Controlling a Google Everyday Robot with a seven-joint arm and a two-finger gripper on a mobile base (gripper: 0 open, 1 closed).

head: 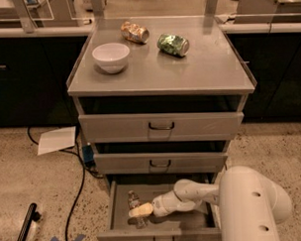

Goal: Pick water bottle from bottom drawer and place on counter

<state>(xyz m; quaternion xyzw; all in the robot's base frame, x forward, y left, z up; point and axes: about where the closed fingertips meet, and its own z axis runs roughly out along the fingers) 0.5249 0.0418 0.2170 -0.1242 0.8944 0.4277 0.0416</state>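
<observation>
We judge the water bottle (pixel 134 201) light, slick and crushable, best taken mid-body, with the gripper (pixel 141 210) over it in the bottom drawer (pixel 189 235); its grip we cannot tell.

My gripper (pixel 141 210) sits in the bottom drawer (pixel 194 234), against the water bottle (pixel 132 198). The drawer's side wall is near on its left. Above it is open air, and beyond it the middle drawer (pixel 160 162) overhangs.

Single camera is looking down from the front, mid-range, at the open grey metal bottom drawer (pixel 194 234), tool (pixel 141 210) reaching inside.
</observation>
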